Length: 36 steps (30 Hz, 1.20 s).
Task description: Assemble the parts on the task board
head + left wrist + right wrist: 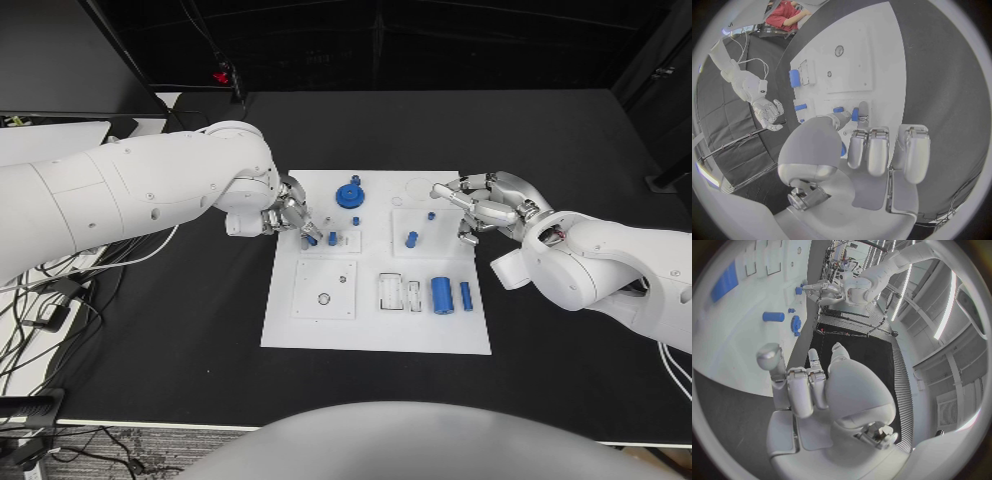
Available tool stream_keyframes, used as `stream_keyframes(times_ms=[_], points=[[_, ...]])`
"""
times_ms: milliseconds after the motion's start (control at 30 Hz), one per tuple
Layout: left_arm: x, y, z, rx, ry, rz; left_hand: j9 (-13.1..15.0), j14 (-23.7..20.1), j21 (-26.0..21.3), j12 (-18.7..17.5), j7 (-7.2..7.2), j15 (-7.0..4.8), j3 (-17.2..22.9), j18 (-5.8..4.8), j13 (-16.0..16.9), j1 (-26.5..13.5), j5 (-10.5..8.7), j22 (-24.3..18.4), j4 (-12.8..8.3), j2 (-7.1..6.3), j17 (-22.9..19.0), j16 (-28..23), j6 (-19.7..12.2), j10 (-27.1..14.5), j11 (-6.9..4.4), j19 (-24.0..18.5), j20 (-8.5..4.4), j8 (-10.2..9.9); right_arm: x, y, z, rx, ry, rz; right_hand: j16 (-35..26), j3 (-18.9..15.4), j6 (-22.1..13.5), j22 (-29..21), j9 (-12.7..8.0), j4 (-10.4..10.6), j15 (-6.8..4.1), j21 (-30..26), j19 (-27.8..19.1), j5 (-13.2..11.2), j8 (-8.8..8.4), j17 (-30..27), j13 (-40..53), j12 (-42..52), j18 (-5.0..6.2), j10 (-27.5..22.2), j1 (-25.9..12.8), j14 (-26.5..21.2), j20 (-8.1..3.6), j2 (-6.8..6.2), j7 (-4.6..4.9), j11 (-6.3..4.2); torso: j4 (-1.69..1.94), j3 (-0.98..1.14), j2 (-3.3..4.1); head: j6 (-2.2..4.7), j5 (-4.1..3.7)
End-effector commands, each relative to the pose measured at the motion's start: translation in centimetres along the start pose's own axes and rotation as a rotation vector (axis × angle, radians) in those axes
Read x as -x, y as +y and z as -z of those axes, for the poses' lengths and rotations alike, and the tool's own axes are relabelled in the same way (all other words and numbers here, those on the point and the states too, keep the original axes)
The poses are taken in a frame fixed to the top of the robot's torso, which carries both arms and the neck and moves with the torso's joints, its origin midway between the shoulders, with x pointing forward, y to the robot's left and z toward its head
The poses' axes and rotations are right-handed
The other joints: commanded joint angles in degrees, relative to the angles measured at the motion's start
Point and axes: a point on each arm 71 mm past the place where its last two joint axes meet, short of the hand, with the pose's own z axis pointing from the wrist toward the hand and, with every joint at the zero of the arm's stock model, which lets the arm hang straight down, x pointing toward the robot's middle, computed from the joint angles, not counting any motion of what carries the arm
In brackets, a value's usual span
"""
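Left hand (289, 218) sits over the left-middle of the white board (375, 335), fingers pointed down, pinching a small blue peg (309, 240) at its fingertips; wrist view shows the same peg (855, 114) between thumb and a finger, just over the board surface

Right hand (490, 205) hovers at the board's far right edge, fingers curled loosely and apart, holding nothing; it's clear of the parts

Step looks like peg seating on the left raised plate: second blue peg (332, 238) already stands just right of the held one, blue gear (349, 195) is further back, another peg (411, 239) on the right plate. Two blue cylinders (441, 295) lie near the board's near-right slots, untouched

Next move, my read: line the peg upright over its hole and press straight down; can't tell from these views whether the tip is already in the hole. Tilt would jam it

Left arm comes in from left, wrist bent down; right forearm angled in from the near right
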Motion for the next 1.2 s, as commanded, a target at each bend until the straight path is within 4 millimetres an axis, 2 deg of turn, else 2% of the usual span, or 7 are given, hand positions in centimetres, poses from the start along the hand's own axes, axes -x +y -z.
stream_keyframes(times_ms=[33,367,533,633,733,933,1200], points=[[-0.7,0.5,-0.6,0.043,0.025,-0.038,-0.6,6.0,0.2,-0.1,-0.86,0.32,-0.3,-0.38,15.1,-0.6,-0.39,15.1,0.2,-0.03,15.1,0.0,-4.0,6.0,0.47,6.0,0.55,-0.4,-0.1,0.2,0.0,0.010,0.006,0.001,0.0,-0.3,-0.4,0.1,-0.1,0.1,0.02,-0.3,-0.4,0.3,0.23,10.2,4.9,-0.3,0.36,6.3,0.4,3.2,0.02,-0.03,-0.04,0.09,0.02,0.00,0.01,0.00,0.01],[-0.7,0.6,-0.5,0.056,0.021,-0.035,-1.1,6.0,0.2,-0.1,-0.78,0.39,-3.5,-0.38,15.1,-2.1,1.01,15.1,1.3,-2.47,15.1,0.0,-3.7,6.0,0.51,6.0,0.60,-0.4,-0.1,0.2,0.0,0.010,0.007,0.001,0.0,-0.3,-0.4,0.1,-0.1,0.1,0.02,-0.3,-0.4,0.3,0.23,10.2,4.9,-0.3,0.36,6.3,0.4,3.2,0.02,-0.03,-0.04,0.09,0.04,0.00,0.02,0.00,-0.04],[-0.6,0.7,-0.5,0.039,0.005,-0.021,-1.9,6.0,0.2,-0.1,-0.65,0.54,-12.1,-0.38,15.1,-11.2,3.99,15.1,1.7,-3.82,15.1,0.0,-3.2,6.0,0.69,6.0,0.72,-0.6,-0.1,0.1,0.0,0.010,0.007,0.001,0.0,-0.3,-0.4,0.1,-0.1,0.1,0.02,-0.3,-0.4,0.3,0.23,10.2,4.9,-0.3,0.36,6.3,0.4,3.2,0.02,-0.03,-0.04,0.09,0.05,-0.02,-0.04,0.00,-0.07],[-0.6,0.8,-0.4,0.019,-0.004,-0.012,-1.5,6.0,0.2,-0.1,-0.75,0.47,-16.8,-0.38,15.1,-16.2,3.59,15.1,1.8,-2.94,15.1,0.0,-2.5,6.0,0.52,6.0,0.70,0.3,-0.1,0.1,0.0,0.010,0.007,0.001,0.0,-0.4,-0.4,0.1,-0.1,0.1,0.02,-0.2,-0.3,0.3,0.34,10.2,4.9,-0.3,0.35,6.3,0.5,3.2,0.02,0.08,-0.04,0.09,0.05,-0.01,-0.02,0.00,-0.05],[-0.5,0.9,-0.3,0.003,-0.020,0.002,-1.2,6.0,0.2,-0.1,-0.79,0.45,-18.9,-0.38,15.1,-17.0,2.98,15.1,1.8,-2.10,15.1,0.0,-3.1,6.0,0.52,6.0,0.67,0.8,-0.1,0.1,-0.1,0.010,0.008,0.001,0.0,-0.4,-0.4,0.1,-0.1,0.1,0.02,-0.2,-0.3,0.3,0.34,10.2,4.9,-0.3,0.35,6.3,0.5,3.2,0.02,0.08,-0.04,0.09,0.05,0.00,-0.02,0.00,-0.08],[0.1,1.3,0.0,-0.034,-0.106,0.048,1.9,6.0,0.2,-0.1,-0.50,0.72,-23.7,-0.38,15.1,-14.3,3.03,15.1,1.8,-0.01,15.1,0.0,-6.9,6.0,0.75,6.0,0.84,5.2,-0.1,0.1,-0.1,0.011,0.010,0.000,0.0,-0.4,-0.4,0.1,-0.1,0.1,0.02,-0.2,-0.3,0.3,0.34,10.2,4.9,-0.3,0.35,6.3,0.5,3.2,0.02,0.08,-0.04,0.09,-0.01,-0.01,-0.04,0.00,-0.20],[2.5,1.4,2.7,-0.229,-0.331,0.131,2.7,6.0,0.2,-0.1,-0.03,1.41,-26.6,-0.38,15.1,-9.6,4.30,15.1,1.7,1.32,15.1,0.0,-10.8,6.0,1.12,6.0,1.39,7.1,-0.1,0.1,-0.1,0.010,0.007,0.001,0.0,-0.4,-0.4,0.1,-0.1,0.1,0.02,-0.2,-0.3,0.3,0.34,10.2,4.9,-0.3,0.35,6.3,0.5,3.2,0.02,0.08,-0.04,0.09,0.08,0.09,-0.07,0.00,-0.26]])
